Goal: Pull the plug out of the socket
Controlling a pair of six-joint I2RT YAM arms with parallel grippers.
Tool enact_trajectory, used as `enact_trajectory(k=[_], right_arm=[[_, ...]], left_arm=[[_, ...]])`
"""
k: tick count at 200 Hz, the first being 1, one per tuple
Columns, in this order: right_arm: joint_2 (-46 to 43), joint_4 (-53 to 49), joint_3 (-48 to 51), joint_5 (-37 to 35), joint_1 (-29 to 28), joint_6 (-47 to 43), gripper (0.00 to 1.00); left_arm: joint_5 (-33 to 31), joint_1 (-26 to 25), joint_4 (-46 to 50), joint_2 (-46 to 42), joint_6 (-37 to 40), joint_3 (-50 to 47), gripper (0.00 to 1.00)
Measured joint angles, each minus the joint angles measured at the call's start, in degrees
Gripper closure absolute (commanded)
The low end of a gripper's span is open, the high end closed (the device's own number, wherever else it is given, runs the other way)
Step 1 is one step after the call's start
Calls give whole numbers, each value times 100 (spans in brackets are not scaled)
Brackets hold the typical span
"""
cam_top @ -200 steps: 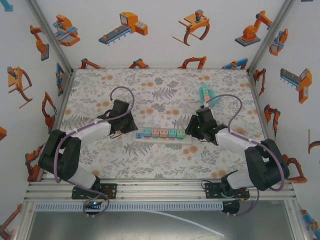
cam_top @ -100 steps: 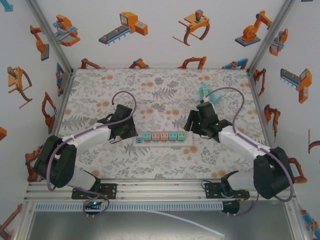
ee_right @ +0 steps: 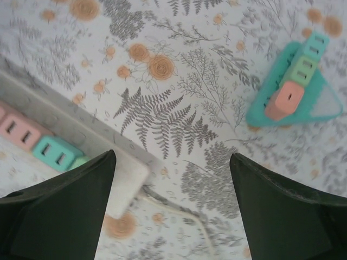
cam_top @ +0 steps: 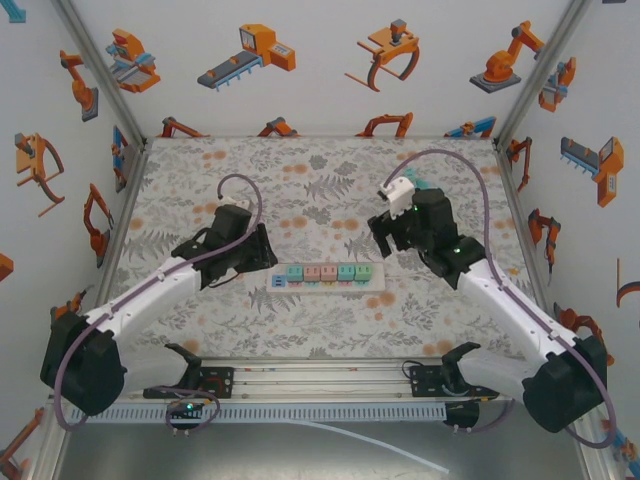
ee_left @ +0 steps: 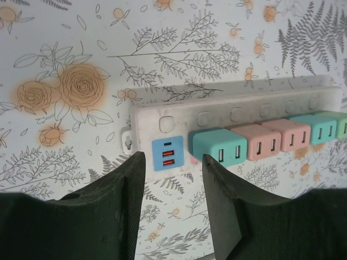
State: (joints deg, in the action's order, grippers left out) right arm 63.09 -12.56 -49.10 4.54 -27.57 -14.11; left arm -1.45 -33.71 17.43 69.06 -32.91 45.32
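Nearest the bases, the aluminium rail (cam_top: 320, 385) runs along the table edge, and both arms reach forward from it. A second ago the two grippers were pressed in at either end of the socket strip (cam_top: 320, 284). Both have since backed off.

The left gripper (cam_top: 257, 262) sits just off the strip's 9 o'clock end. Its fingers (ee_left: 122, 195) have parted a little after being shut, and nothing is between them. Through that gap the left wrist camera sees the blue USB block (ee_left: 167, 154) and, a small gap beyond it, the first teal plug (ee_left: 218, 147).

The right gripper (cam_top: 386, 233) has lifted and swung away toward 1 o'clock of the strip, with its jaws now spread wide and empty.

The row of plugs (cam_top: 328, 269) counts the same as before: teal, two pink, teal and green, all seated along the strip at the middle of the table. I judge this release to be a reset, not a finished pull, since no plug came free. A fresh grasp on one plug, with the strip held down, is probably needed next.

Farther out, at 1 o'clock, a teal wedge stand (ee_right: 260, 111) carries three small plugs, well apart from the strip. The floral sheet (cam_top: 320, 170) lies flat over the whole table. White walls (cam_top: 300, 100) printed with orange robot cartoons close in the left, right and far sides.
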Motion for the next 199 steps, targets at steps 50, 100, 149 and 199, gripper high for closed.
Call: enact_trajectory(k=[50, 100, 149, 199], right_arm=[[79, -527, 203, 1917, -4, -2745, 24], [673, -911, 214, 2778, -15, -3703, 29], [1335, -907, 214, 2986, -22, -3971, 43], [1908, -905, 212, 3014, -33, -4140, 53]], left_arm=[[7, 0, -201, -109, 442, -332, 48], [157, 0, -387, 428, 658, -369, 42], [166, 0, -420, 813, 669, -369, 41], [127, -9, -444, 929, 669, -372, 39]])
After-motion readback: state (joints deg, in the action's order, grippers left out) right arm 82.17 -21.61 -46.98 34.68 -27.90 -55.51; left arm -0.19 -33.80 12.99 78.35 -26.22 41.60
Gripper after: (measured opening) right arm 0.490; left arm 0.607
